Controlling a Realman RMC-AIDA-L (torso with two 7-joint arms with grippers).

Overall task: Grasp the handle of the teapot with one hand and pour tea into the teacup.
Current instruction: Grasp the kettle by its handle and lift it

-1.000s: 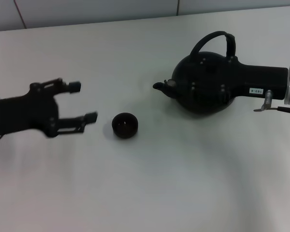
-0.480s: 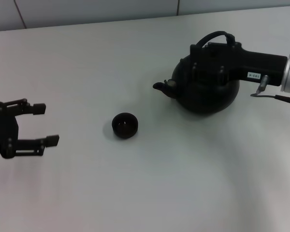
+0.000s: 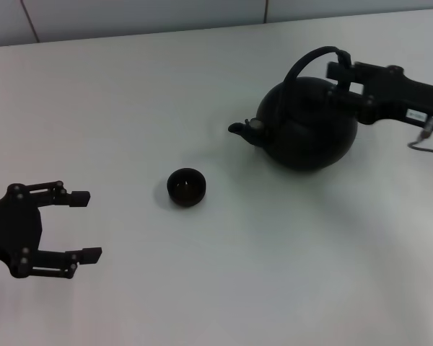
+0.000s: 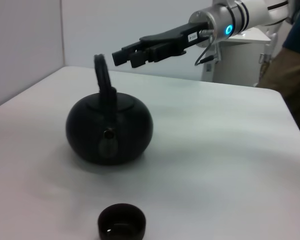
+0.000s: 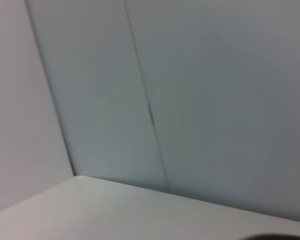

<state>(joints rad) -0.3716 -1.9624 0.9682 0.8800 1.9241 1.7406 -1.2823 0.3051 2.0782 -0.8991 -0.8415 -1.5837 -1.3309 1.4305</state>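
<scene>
A: Head view first: where is the teapot (image 3: 307, 130)?
B: It stands on the white table (image 3: 224, 274), far right, spout pointing left. The handle (image 3: 312, 61) arches over its top.
A: And the right hand (image 3: 340, 81)?
B: It is up beside the handle's right end, at the pot's far right shoulder. From the left wrist view its fingers (image 4: 124, 56) look apart, near the handle but not gripping it.
A: The teacup (image 3: 186, 187)?
B: It sits upright, left of and nearer than the spout, well apart from it.
A: The left hand (image 3: 84, 225)?
B: It is near left, fingers spread, holding nothing.
</scene>
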